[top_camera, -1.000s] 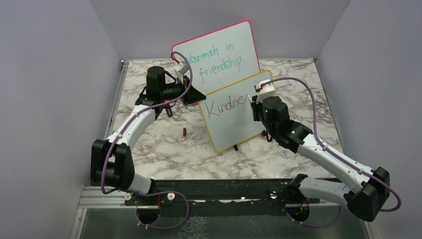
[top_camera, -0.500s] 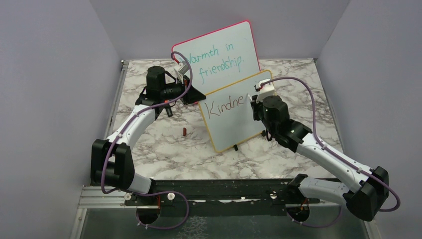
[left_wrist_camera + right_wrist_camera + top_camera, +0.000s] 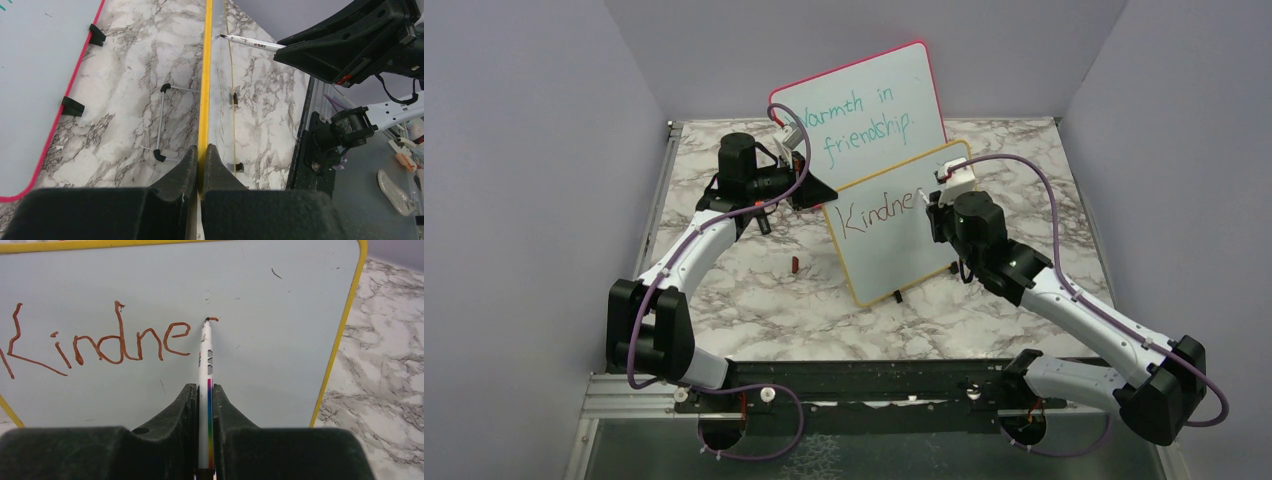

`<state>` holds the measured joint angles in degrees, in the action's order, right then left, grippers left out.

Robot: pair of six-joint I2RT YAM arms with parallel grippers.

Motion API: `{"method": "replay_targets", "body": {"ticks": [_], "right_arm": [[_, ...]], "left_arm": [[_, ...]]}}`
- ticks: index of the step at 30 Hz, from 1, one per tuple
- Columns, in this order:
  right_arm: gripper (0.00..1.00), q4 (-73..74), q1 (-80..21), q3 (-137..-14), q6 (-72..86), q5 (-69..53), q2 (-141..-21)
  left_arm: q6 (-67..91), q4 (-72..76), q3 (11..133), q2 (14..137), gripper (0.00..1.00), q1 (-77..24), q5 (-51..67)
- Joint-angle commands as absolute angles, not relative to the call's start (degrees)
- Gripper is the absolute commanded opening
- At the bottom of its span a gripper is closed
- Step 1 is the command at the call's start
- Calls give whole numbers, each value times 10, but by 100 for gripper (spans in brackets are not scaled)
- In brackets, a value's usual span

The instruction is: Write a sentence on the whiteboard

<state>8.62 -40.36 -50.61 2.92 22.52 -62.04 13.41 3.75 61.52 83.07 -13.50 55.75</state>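
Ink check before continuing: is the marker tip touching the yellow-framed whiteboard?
Touching. Right wrist view: the marker tip sits on the whiteboard at the end of a short stroke, no gap.

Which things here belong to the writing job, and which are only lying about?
In use: yellow-framed whiteboard, its "Kindne" writing, marker in right gripper, left gripper clamping the board's edge.
Lying about: pink-framed board, small red piece on table.

2 whiteboards (image 3: 894, 255) (image 3: 864, 85), 1 marker (image 3: 205, 360)

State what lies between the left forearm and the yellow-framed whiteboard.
One small red piece, perhaps a marker cap, on the marble table; the top view shows it.
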Motion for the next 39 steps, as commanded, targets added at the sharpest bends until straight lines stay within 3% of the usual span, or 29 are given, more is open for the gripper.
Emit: {"method": "replay_targets", "body": {"ticks": [1, 28, 39], "right_arm": [[1, 90, -401, -503, 27, 191, -615], [1, 146, -401, -493, 45, 270, -612], [1, 164, -401, -499, 44, 218, -610]], "left_arm": [[108, 1, 615, 852, 0, -149, 566], [107, 1, 615, 851, 0, -149, 566], [108, 1, 616, 853, 0, -150, 566]]}}
